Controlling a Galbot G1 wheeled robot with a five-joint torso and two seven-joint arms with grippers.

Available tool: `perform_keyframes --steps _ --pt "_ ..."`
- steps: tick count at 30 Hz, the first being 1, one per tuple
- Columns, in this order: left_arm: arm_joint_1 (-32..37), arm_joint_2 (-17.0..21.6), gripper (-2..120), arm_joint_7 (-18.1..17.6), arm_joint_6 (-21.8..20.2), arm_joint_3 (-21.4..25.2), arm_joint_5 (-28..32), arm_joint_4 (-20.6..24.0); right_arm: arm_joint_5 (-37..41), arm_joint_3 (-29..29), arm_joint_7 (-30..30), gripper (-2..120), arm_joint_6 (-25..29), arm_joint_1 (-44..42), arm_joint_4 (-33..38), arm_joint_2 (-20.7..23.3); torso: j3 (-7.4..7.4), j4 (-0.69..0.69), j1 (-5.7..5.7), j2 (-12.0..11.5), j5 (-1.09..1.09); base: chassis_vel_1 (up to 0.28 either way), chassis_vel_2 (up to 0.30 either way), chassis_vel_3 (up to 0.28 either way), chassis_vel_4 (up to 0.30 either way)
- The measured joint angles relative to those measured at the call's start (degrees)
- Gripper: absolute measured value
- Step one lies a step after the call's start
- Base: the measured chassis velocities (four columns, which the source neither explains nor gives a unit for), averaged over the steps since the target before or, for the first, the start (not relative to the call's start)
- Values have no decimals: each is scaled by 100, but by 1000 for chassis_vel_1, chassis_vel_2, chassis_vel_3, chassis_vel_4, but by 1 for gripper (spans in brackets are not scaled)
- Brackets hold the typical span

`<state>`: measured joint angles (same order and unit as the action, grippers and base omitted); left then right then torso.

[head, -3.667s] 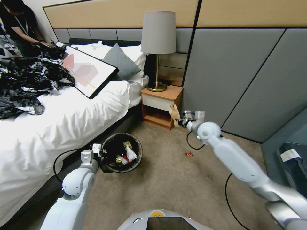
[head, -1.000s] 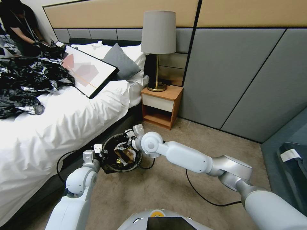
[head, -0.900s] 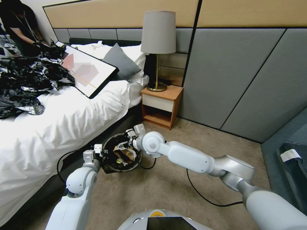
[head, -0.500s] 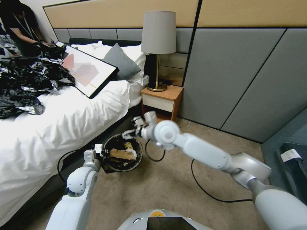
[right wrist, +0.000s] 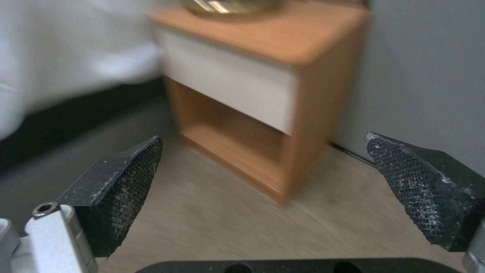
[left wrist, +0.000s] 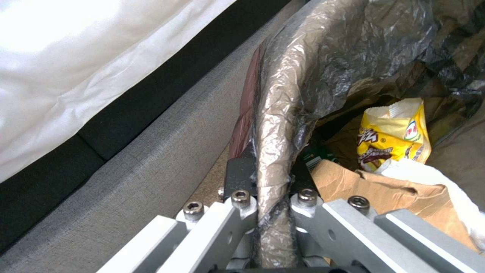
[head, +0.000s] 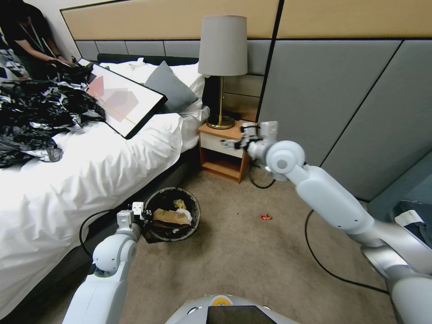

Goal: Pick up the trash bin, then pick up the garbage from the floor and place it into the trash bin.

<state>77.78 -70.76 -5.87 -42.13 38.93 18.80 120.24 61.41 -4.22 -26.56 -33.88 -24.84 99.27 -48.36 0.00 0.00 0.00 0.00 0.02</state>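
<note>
Holding the bin (head: 173, 219) by its rim, left gripper (left wrist: 266, 189) is clamped; right gripper (right wrist: 263, 170) hangs spread, empty. Bin could tip if that rim grip slips.

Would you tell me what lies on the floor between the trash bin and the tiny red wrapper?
Only bare carpet separates the trash bin from the red wrapper, as the head view shows.

Right hand (right wrist: 263, 189): fingers wide apart, empty.
Nightstand (right wrist: 252, 83): wooden, white drawer, standing on carpet floor (right wrist: 227, 223) beside wall.
</note>
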Motion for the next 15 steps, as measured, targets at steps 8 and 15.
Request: perform_keyframes --steps 8,15 --pt "21 60 0 -3 0 50 38 26 -495 253 376 100 299 -523 -837 -117 0 -1 0 0 0 0 0 0 0" --pt "66 95 0 -4 0 89 53 35 -948 487 744 100 604 -1003 -1506 -325 0 0 0 0 -2 0 0 0 0"
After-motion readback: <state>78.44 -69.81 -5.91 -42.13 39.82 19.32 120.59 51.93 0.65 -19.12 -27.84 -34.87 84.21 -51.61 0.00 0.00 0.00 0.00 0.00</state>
